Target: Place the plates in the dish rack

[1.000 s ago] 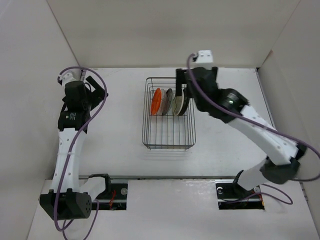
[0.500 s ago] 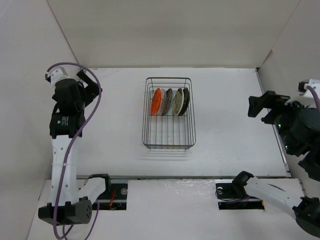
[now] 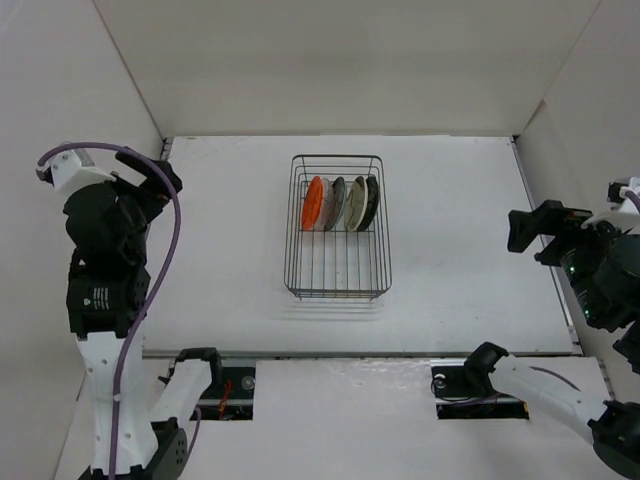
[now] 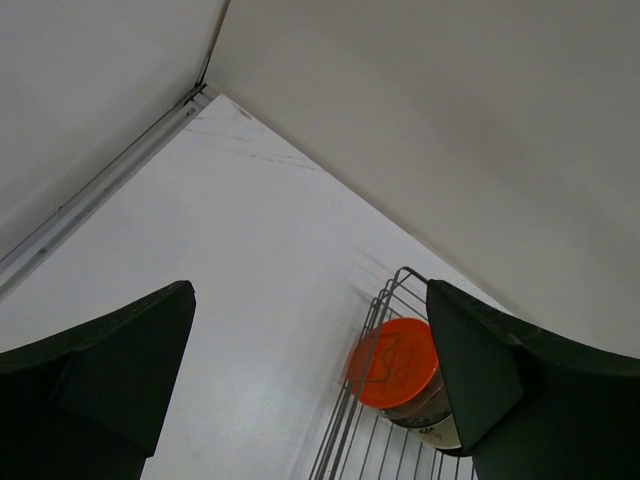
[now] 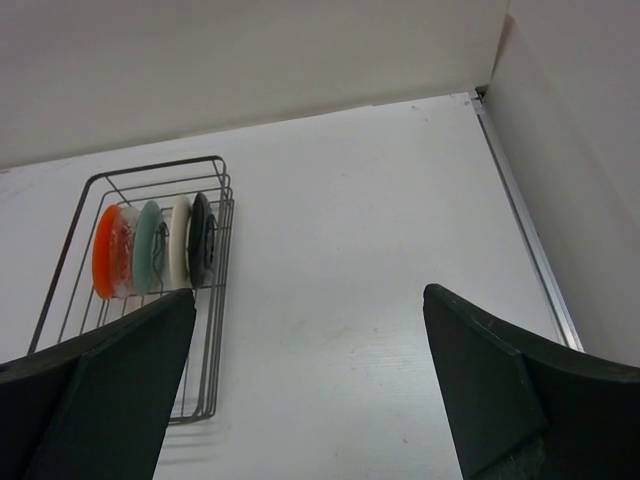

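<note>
The dark wire dish rack point(image 3: 337, 270) stands mid-table. Several plates stand upright in a row at its far end: orange point(image 3: 313, 203), clear point(image 3: 326, 205), teal point(image 3: 338, 203), beige point(image 3: 356, 203), black point(image 3: 371, 200). My left gripper point(image 3: 152, 172) is open and empty, raised at the far left, well away from the rack. My right gripper point(image 3: 535, 230) is open and empty at the far right. The left wrist view point(image 4: 310, 300) shows the orange plate point(image 4: 393, 362) in the rack point(image 4: 345, 430). The right wrist view point(image 5: 310, 295) shows the rack point(image 5: 210, 330) with the plates point(image 5: 105, 250).
White walls enclose the table on the left, back and right. The arm bases sit at the near edge. Purple cables point(image 3: 170, 250) loop over the left arm.
My right arm has pulled back from the rack's far end to the far right edge. My left arm has risen and moved further left.
</note>
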You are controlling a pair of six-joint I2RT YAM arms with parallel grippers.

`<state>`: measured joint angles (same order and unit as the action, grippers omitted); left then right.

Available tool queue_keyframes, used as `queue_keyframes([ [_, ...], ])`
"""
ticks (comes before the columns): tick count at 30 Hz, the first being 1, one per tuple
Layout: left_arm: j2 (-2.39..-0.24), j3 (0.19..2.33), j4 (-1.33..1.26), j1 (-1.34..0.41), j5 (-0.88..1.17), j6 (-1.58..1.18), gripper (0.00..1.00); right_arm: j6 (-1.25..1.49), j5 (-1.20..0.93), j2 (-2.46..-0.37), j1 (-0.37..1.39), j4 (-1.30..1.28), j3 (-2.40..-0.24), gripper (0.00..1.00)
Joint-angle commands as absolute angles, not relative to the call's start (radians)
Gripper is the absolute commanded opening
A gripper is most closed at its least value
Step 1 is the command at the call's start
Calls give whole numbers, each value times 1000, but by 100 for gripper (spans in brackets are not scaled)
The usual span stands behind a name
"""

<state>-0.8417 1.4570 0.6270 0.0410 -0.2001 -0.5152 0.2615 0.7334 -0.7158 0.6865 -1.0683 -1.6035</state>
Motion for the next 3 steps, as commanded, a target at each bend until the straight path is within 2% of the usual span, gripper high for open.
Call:
queue_keyframes([
  [1, -847, 1462, 637, 44, -215, -499, 100, 268, 769, -703, 680, -1069, -1603, 100],
  [3, -847, 1462, 637, 44, -206, -499, 100, 268, 769, -703, 680, -1069, -1603, 100],
])
